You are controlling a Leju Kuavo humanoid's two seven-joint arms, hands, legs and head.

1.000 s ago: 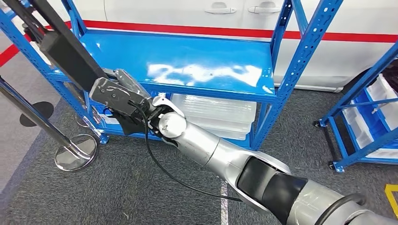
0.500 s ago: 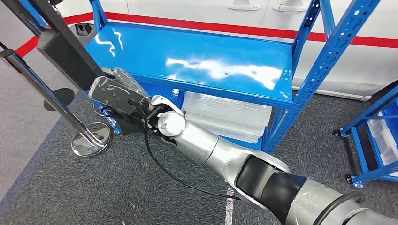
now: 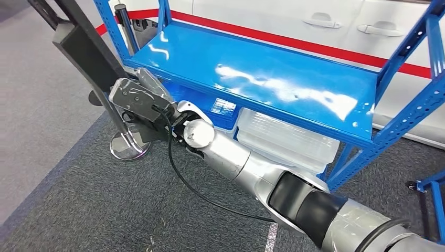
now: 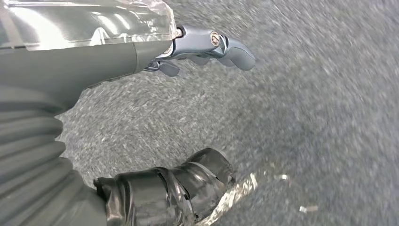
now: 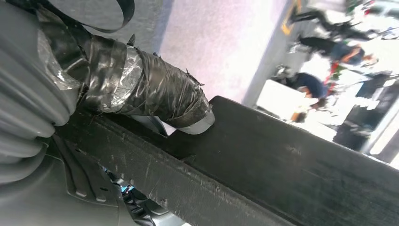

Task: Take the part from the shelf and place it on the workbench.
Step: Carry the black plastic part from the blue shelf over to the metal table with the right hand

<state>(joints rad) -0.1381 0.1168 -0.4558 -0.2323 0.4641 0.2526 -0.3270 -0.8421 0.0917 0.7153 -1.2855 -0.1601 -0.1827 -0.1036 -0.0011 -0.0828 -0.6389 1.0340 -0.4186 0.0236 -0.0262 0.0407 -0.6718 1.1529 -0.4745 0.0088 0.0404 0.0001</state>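
Note:
The part is a long black bar point(image 3: 84, 50) that slants up past the top left corner of the head view. My right hand point(image 3: 137, 102) grips its lower end, in front of the left end of the blue shelf point(image 3: 262, 73). In the right wrist view the taped thumb point(image 5: 146, 92) presses on the bar's flat black face point(image 5: 291, 174). My left hand point(image 4: 94, 61) hangs over grey carpet with its fingers point(image 4: 211, 42) and taped thumb point(image 4: 179, 188) apart and nothing between them.
Clear plastic bins point(image 3: 288, 139) lie under the shelf's board. A chrome stanchion base point(image 3: 126, 147) stands on the carpet just below my right hand. A white car with a red stripe point(image 3: 336, 26) is behind the shelf. Part of another blue rack point(image 3: 435, 194) shows at the right edge.
The camera has turned left, so the shelf and car sit further right in the picture. My right hand keeps its hold on the black bar in much the same place.

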